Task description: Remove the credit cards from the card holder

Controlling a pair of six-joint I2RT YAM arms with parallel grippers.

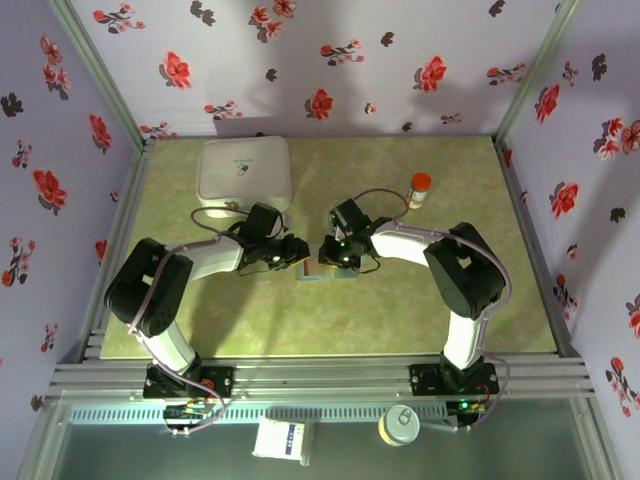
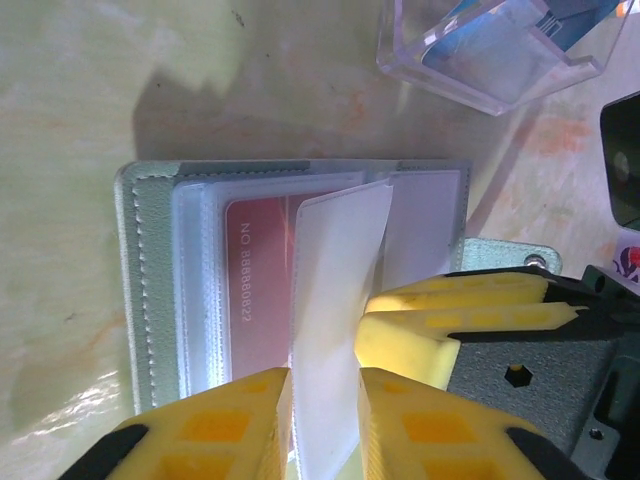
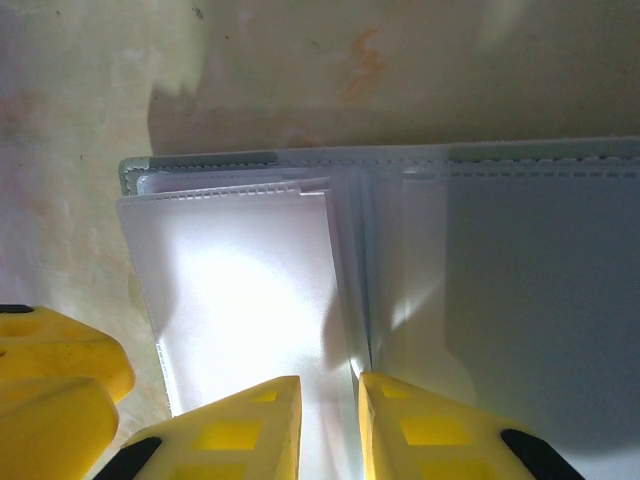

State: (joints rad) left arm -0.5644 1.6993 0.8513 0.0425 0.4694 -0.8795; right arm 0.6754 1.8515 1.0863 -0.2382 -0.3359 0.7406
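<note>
The grey-blue card holder (image 1: pixel 322 270) lies open on the mat between both grippers. In the left wrist view its cover (image 2: pixel 150 290) frames clear sleeves, and the red-orange card (image 2: pixel 255 290) sits inside one of them. My left gripper (image 2: pixel 325 385) is part open around a raised white sleeve page (image 2: pixel 335 260). My right gripper (image 3: pixel 330 385) is part open around the sleeve pages (image 3: pixel 240 300) near the spine; its yellow fingers (image 2: pixel 450 320) reach in from the right in the left wrist view. A blue-teal card (image 2: pixel 560 20) rests in the clear tray.
The clear plastic tray (image 2: pixel 480 80) stands just beyond the holder. A white rounded box (image 1: pixel 245 170) sits at the back left. A small bottle with an orange cap (image 1: pixel 420 188) stands at the back right. Flowered walls enclose the green mat (image 1: pixel 400 310).
</note>
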